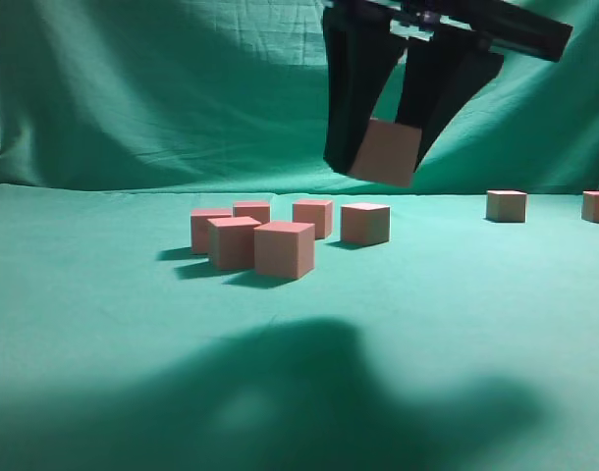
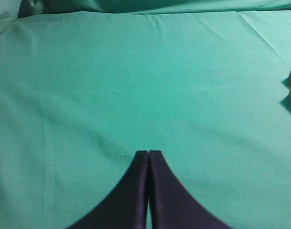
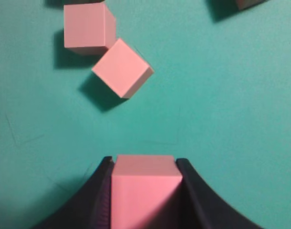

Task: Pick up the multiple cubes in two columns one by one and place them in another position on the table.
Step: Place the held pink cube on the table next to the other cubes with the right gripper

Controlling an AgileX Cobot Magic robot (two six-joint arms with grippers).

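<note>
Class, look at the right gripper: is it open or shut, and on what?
Shut on a cube. The right gripper clamps it from both sides, lifted clear above the table.

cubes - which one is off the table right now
The cube clamped in the right gripper, held in the air above the group; every other cube sits on the green table.

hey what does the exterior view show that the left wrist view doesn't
Only the exterior view: the right pincer in the air, shut on a cube, above a cluster of six cubes, with more cubes far right. Only the left wrist view: the left pincer, shut and empty. Both: the green table and some loose cubes.
</note>
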